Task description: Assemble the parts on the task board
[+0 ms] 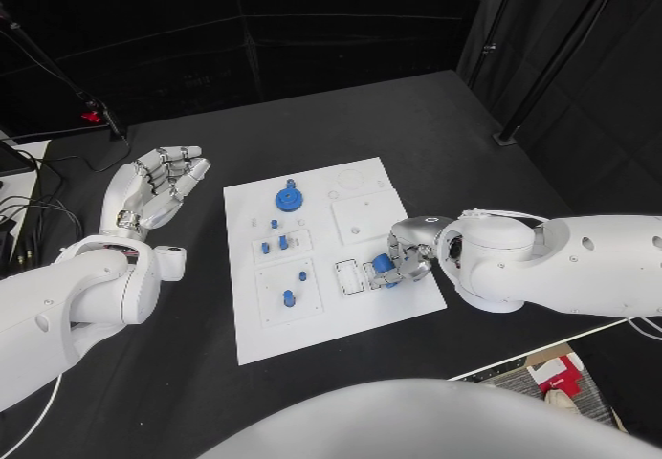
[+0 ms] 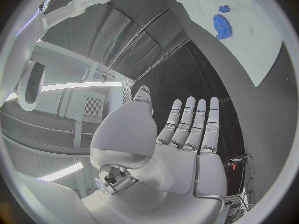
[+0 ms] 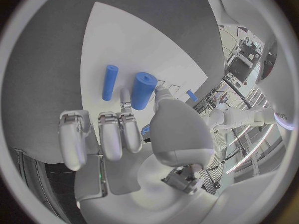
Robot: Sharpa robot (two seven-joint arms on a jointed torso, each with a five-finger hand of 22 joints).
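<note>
We saw the task board [image 1: 324, 330] lying as a white rectangular plate in the middle of the black table [image 1: 165, 382], with shallow outlined recesses across its face. A round blue gear [image 1: 287, 199] sat near its far edge, and small blue pegs [image 1: 280, 243] stood in the recesses on the left side. The right hand [image 1: 396, 260] rested over the board's near right part, its fingers curled around a small blue part [image 1: 383, 267]. From the right wrist camera we noted two blue cylinders [image 3: 142, 90] on the board beyond the fingers [image 3: 112, 134]. The left hand [image 1: 155, 184] lay off the board to its left, fingers straight, slightly apart, holding nothing.
</note>
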